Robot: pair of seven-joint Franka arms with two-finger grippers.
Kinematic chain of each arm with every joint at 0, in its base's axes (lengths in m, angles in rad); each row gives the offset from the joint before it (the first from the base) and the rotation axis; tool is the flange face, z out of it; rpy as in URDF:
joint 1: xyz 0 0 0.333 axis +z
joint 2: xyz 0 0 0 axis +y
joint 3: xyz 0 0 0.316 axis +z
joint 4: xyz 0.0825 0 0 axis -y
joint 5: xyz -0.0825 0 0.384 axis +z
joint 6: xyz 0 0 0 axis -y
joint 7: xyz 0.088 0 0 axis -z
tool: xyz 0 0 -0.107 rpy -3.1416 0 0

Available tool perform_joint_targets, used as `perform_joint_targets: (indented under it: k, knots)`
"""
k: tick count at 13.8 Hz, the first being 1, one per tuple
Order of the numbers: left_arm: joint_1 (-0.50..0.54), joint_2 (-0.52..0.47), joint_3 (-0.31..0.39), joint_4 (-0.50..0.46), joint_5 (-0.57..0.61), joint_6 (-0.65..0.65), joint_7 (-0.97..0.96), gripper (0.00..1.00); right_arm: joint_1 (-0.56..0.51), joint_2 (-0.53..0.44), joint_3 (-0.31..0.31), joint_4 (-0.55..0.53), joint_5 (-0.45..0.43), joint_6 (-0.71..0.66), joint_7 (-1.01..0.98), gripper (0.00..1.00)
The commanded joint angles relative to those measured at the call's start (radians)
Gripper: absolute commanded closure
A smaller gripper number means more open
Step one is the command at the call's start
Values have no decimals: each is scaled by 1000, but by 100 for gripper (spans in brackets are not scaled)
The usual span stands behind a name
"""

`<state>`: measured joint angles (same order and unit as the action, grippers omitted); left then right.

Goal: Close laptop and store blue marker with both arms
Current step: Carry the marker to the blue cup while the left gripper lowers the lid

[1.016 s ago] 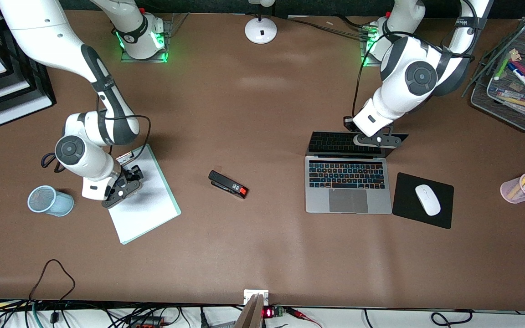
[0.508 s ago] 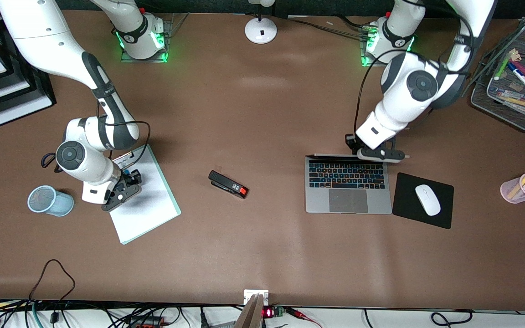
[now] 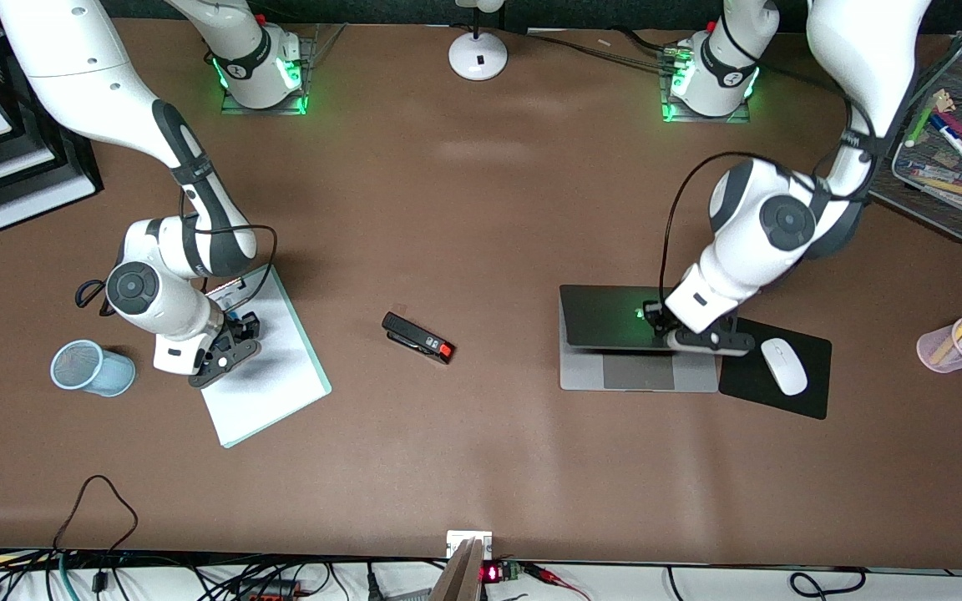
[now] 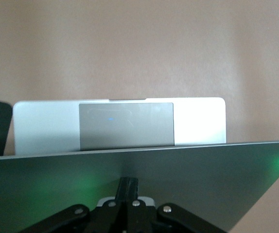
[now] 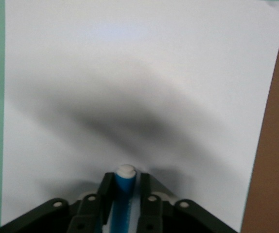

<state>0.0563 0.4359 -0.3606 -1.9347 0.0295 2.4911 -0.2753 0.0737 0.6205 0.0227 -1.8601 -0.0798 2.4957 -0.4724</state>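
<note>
Now blue marker (image 5: 124, 194) between right jaws, not yet gripped

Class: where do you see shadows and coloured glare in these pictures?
Right wrist view: a broad soft shadow crosses the white paper above the marker. Left wrist view: a green glow tints the laptop lid. Front view: the same green shows on the lid, and green lights glow at both arm bases.

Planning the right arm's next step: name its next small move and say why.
Probably finish closing on the marker. The right gripper is still closing around the blue marker just above the white notepad, so a firm grip readies the marker for carrying to storage. The left gripper, shut, presses down the laptop lid.
</note>
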Motion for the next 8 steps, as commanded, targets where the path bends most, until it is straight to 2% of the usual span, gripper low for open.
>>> perform_joint_targets:
  k: [1, 3, 6, 8]
  knots:
    - [-1, 105, 3, 111, 26, -6, 4, 100, -8, 8, 5, 16, 9, 5, 3, 100]
    - [-4, 167, 3, 170, 26, -6, 5, 100, -15, -1, 5, 57, 9, -24, -6, 100]
    - [-12, 251, 5, 241, 26, -4, 4, 100, -46, -11, 6, 215, 11, -243, -12, 100]
    - [-16, 289, 6, 258, 26, -1, 2, 100, -72, -19, 11, 291, 11, -343, -25, 100]
